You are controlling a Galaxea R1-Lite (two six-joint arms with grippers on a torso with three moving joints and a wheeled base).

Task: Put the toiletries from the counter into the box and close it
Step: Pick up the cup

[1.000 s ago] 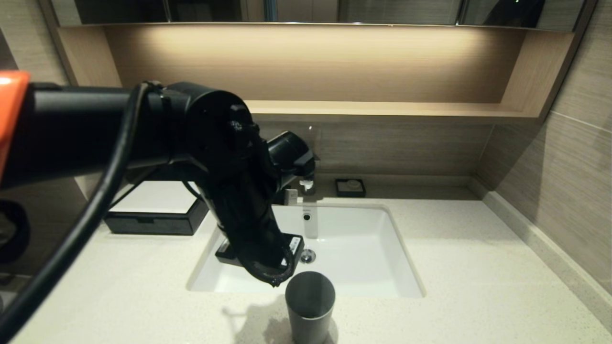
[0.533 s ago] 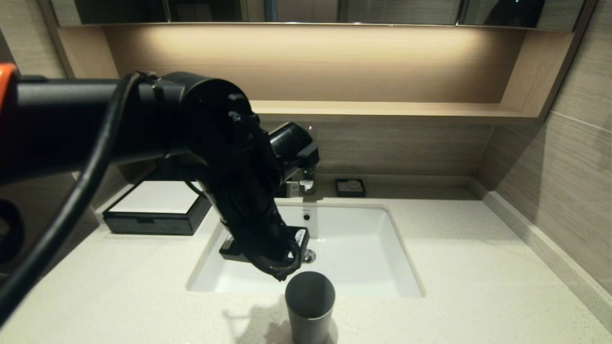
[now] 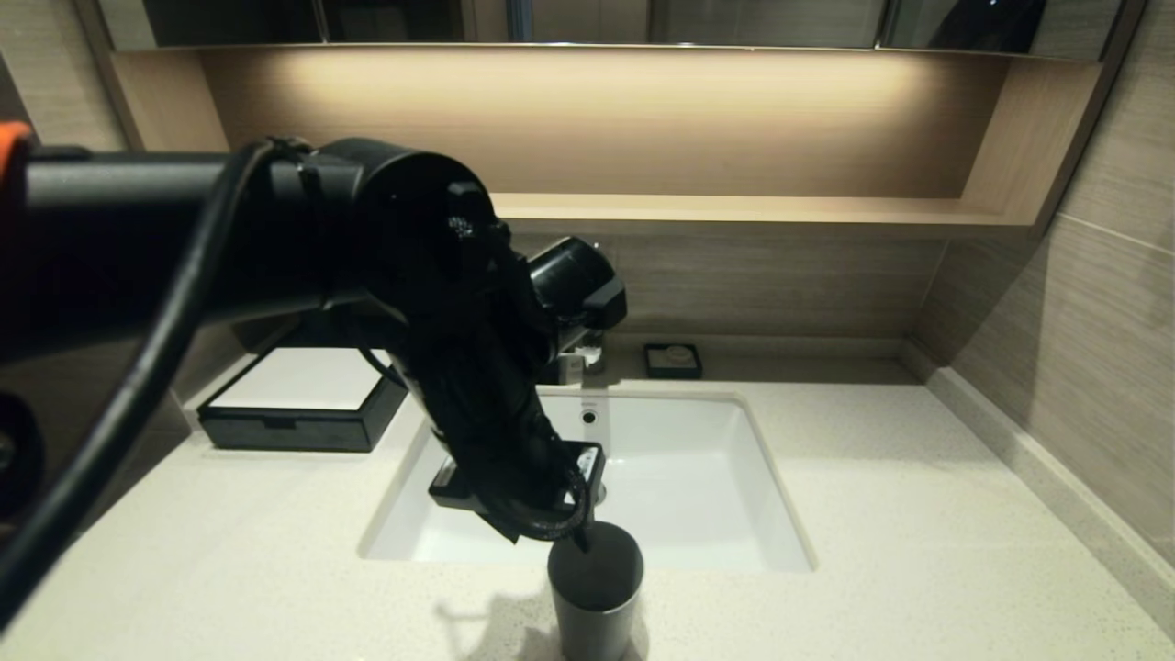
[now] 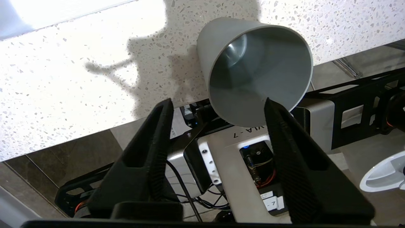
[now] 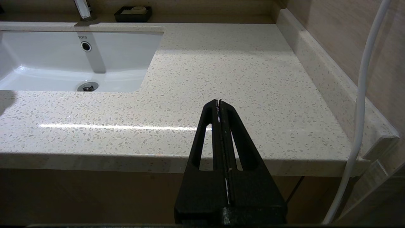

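Counter (image 5: 240,72): speckled polished stone with glossy sheen; sink (image 5: 38,63): smooth glossy white ceramic; cup (image 4: 253,72): matt grey plastic; wall shelf (image 3: 734,209): matt light wood grain; gripper fingers (image 4: 148,164): matt black plastic.

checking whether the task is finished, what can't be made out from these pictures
- Toiletries: a bar of soap shows in a dish behind the sink. The left arm hides part of the counter and sink in the head view.
- Box: drawer front looks shut; its contents are hidden.
- Left gripper: open above the grey cup; partly hidden by its own arm in the head view.
- Right gripper: shut, parked short of the counter edge, absent from the head view.
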